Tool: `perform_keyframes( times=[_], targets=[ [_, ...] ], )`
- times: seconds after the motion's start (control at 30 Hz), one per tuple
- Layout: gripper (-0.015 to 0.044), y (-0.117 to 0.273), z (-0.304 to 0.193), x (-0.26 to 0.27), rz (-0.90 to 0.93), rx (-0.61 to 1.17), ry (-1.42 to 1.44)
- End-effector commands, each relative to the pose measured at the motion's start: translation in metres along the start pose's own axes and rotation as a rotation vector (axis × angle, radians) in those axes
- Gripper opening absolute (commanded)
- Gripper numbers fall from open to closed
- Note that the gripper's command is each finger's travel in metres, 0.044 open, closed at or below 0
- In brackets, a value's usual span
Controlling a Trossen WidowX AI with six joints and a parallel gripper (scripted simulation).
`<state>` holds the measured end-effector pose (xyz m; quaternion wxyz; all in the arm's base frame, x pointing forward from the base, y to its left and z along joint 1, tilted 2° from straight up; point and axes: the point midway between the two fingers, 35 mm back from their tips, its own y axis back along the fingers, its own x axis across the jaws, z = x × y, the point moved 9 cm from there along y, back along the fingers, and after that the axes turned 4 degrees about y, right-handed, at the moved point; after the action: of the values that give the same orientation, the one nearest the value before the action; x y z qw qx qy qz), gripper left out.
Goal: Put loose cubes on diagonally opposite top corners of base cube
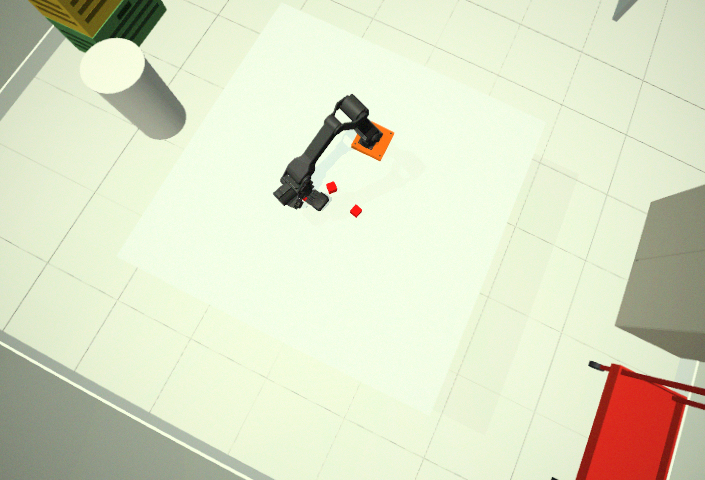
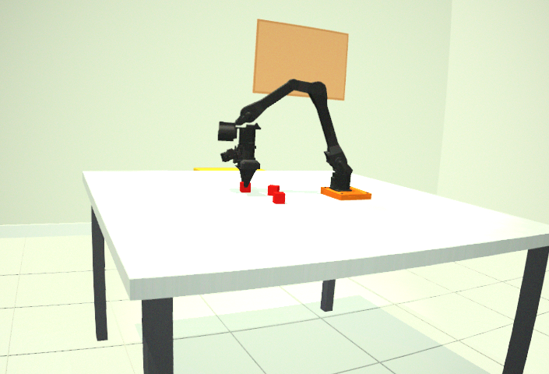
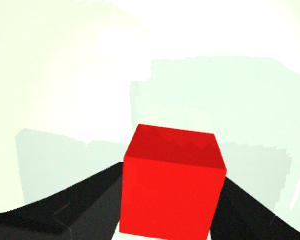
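My gripper (image 2: 246,183) (image 3: 170,179) points down and is shut on a red cube (image 1: 304,199) (image 2: 242,189) (image 3: 165,195). In the wrist view the fingers meet its left and right sides. The cube is at table level and looks level; in the top view the gripper mostly hides it. A second red cube (image 1: 331,187) (image 2: 272,190) sits on the table between the gripper and the arm's base. A third red cube (image 1: 355,211) (image 2: 279,198) sits apart from it, nearer to the exterior view. All three look alike, so I cannot tell which is the fixed base cube.
The arm's orange base plate (image 1: 385,148) (image 2: 355,196) is on the white table (image 1: 307,271) (image 2: 283,234), beyond the two other cubes. A grey column (image 1: 149,101), a red cart (image 1: 630,424) and a grey cabinet (image 1: 687,254) stand away from the table.
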<state>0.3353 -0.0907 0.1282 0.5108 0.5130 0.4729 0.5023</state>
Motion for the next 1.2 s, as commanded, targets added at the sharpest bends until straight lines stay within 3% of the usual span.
perform_keyframes(
  times=[0.0,1.17],
  targets=[
    [0.0105,0.009,0.002,-0.001,-0.004,-0.007,-0.01],
    [0.0105,0.106,0.0,0.001,-0.006,-0.005,-0.003]
  ],
)
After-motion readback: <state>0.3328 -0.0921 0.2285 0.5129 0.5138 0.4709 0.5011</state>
